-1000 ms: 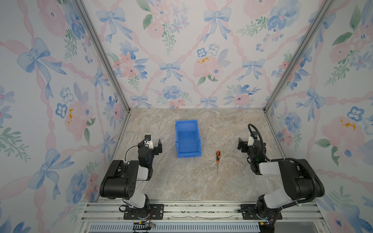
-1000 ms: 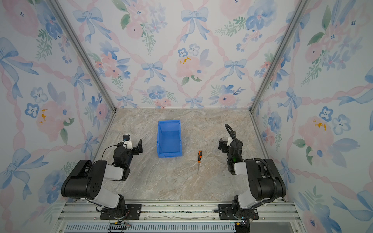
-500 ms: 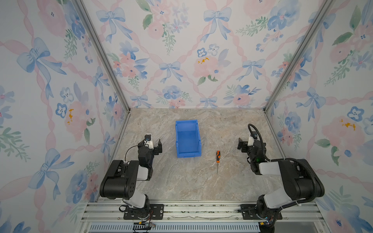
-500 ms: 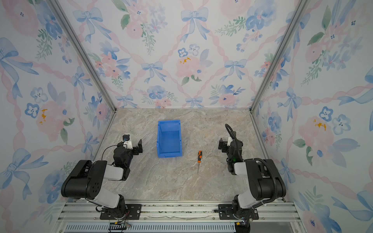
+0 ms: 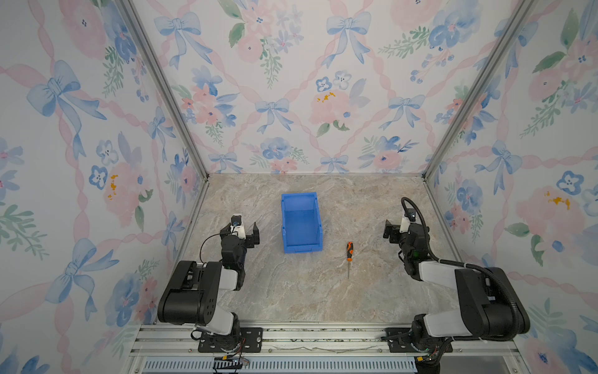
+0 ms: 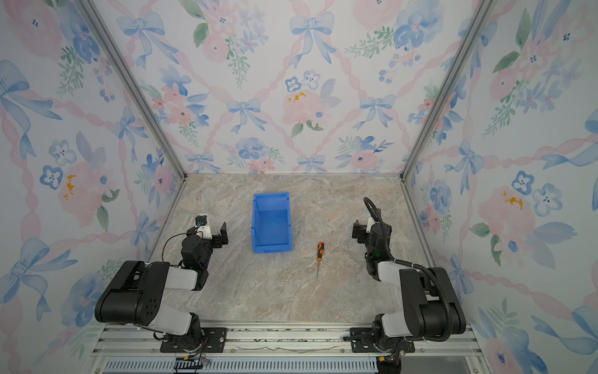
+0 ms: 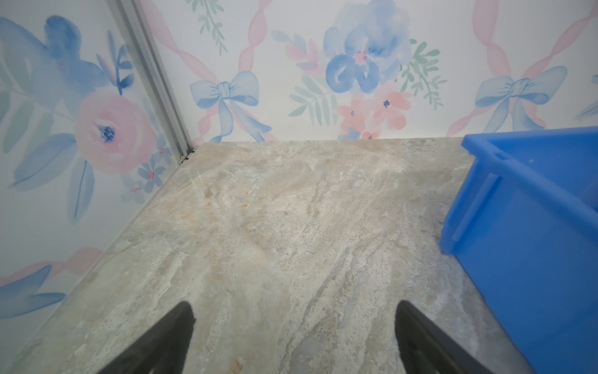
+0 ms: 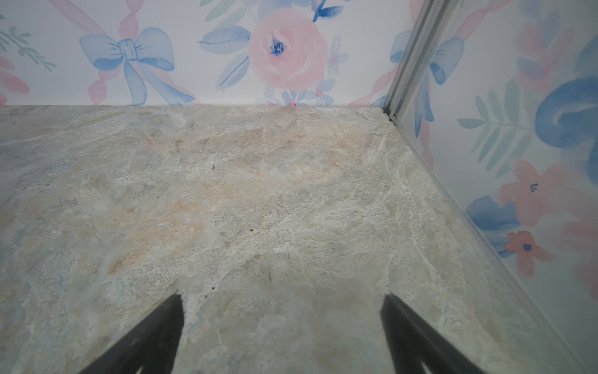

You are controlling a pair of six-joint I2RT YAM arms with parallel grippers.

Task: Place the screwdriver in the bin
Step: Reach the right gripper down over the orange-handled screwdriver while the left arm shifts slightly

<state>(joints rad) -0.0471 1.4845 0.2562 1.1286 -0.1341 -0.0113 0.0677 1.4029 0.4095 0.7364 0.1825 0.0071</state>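
The screwdriver point(image 5: 349, 252) point(image 6: 319, 251), with an orange-and-black handle and a thin metal shaft, lies flat on the marble tabletop with its handle toward the back. It rests just right of the blue bin's front corner and touches neither gripper. The bin point(image 5: 302, 247) point(image 6: 272, 247) stands upright with nothing inside; its side wall point(image 7: 534, 246) shows in the left wrist view. My left gripper point(image 5: 240, 231) point(image 6: 207, 231) point(image 7: 293, 307) is open left of the bin, with only bare tabletop between its fingers. My right gripper point(image 5: 403, 230) point(image 6: 369, 231) point(image 8: 282, 297) is open right of the screwdriver and holds nothing.
Floral walls with metal corner posts point(image 5: 427, 175) point(image 5: 204, 175) close in the tabletop on three sides. The arm bases sit on a metal rail point(image 5: 323, 340) at the front edge. The bin and the screwdriver lie on the marble surface point(image 5: 307, 291) between the arms.
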